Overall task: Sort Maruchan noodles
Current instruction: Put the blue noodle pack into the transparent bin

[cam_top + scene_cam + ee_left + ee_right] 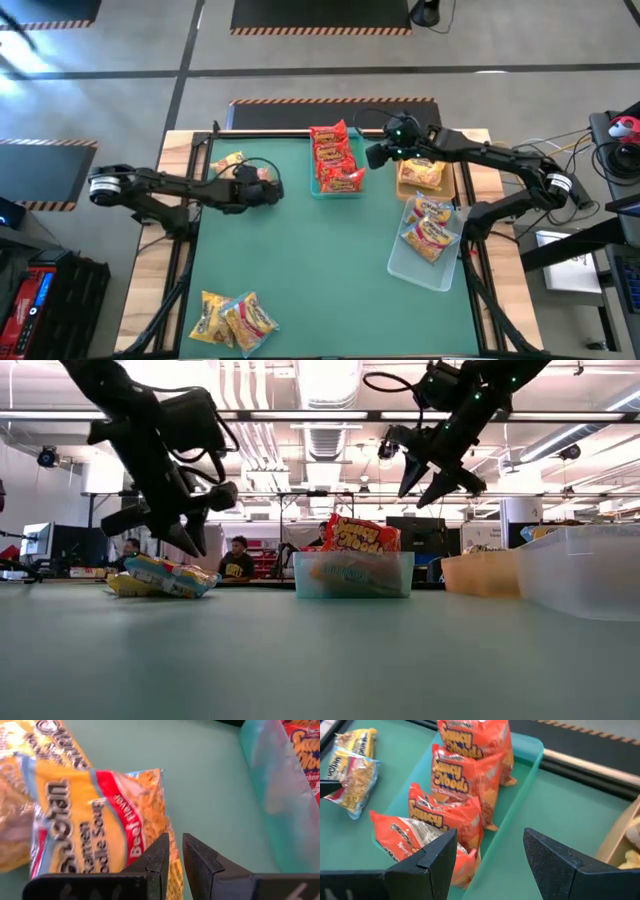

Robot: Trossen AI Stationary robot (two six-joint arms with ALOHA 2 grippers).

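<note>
Two yellow Maruchan packets [228,162] [160,575] lie flat on the green mat at far left. My left gripper [262,182] [172,855] hovers just over them, shut, pointing down at the red-banded one [85,820]; the low view shows a small gap below its tips [188,545]. Several red packets [335,155] [455,785] fill the teal tray [315,190]. My right gripper [378,155] [490,847] [430,480] hangs open and empty above that tray's right rim [520,780].
A tan tray [402,185] holding yellow-orange packets sits right of the teal tray. A clear tray [405,265] with yellow-white packets lies nearer on the right. More yellow packets [232,318] are piled at the near left. The mat's middle [320,260] is bare.
</note>
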